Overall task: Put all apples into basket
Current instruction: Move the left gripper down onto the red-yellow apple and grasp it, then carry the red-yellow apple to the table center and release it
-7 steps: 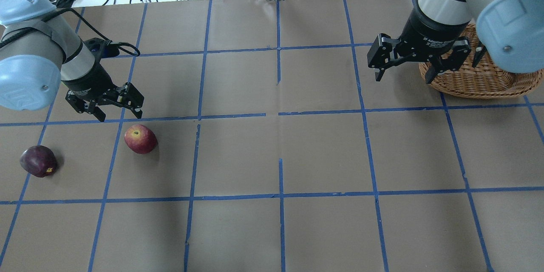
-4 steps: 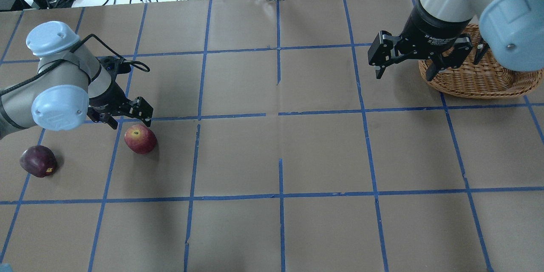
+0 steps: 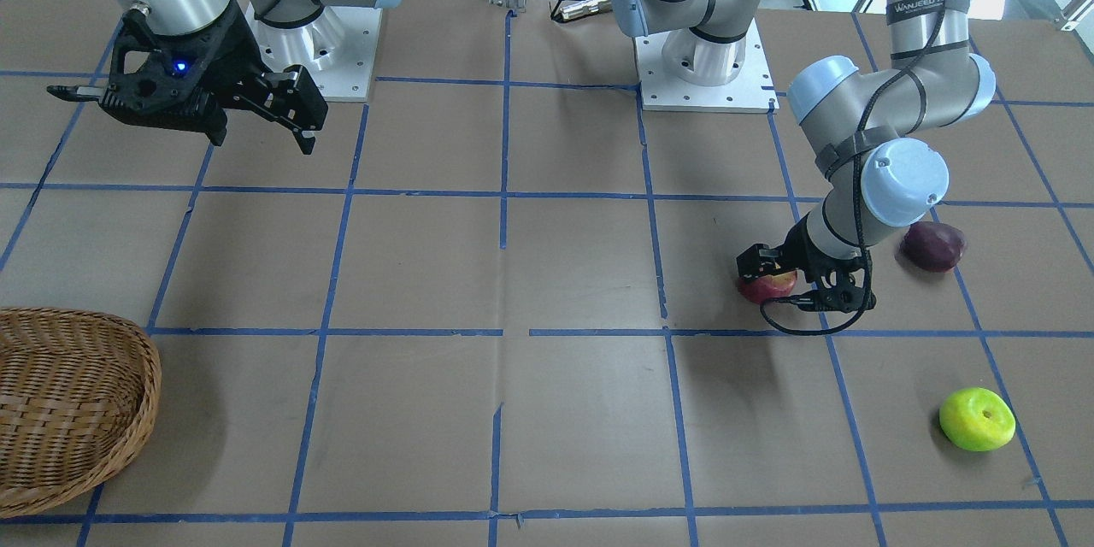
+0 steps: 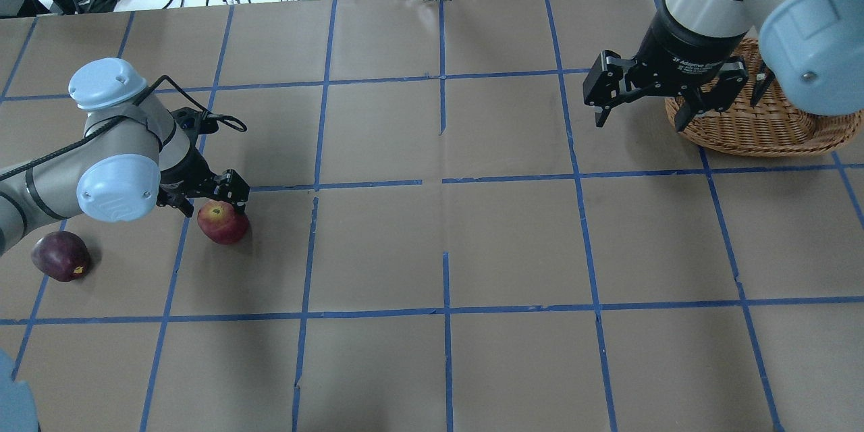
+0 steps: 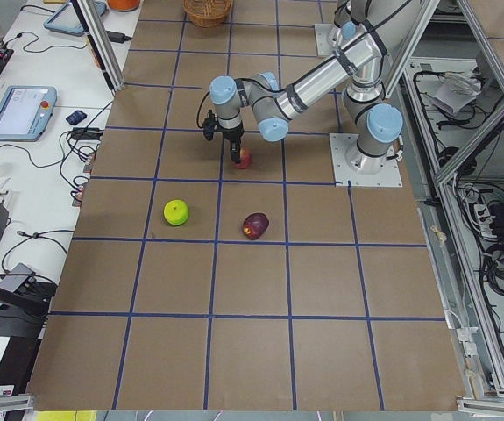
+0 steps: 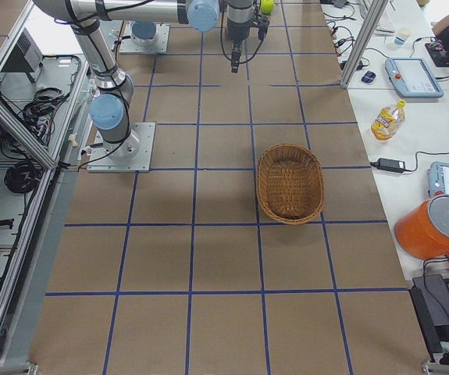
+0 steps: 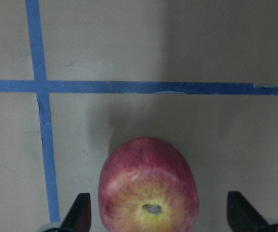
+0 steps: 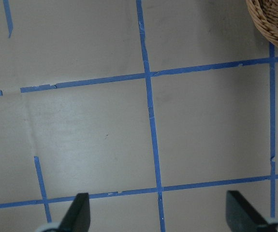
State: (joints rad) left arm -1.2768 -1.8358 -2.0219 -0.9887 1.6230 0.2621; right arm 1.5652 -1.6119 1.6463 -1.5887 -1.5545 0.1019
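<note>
The left gripper (image 4: 213,205) is lowered over the red apple (image 4: 223,224) with its jaws wide, one finger on each side of the fruit. The left wrist view shows gaps on both sides, so no grasp is made yet. The right gripper (image 4: 640,123) hangs wide and empty above the counter (image 4: 513,243), just beside the basket (image 4: 756,138). The basket holds no fruit. The purple apple (image 4: 61,256) and the green apple (image 3: 977,419) lie on the counter, well apart from the basket. Progress, as judged: none of three apples placed; first pick under way.
</note>
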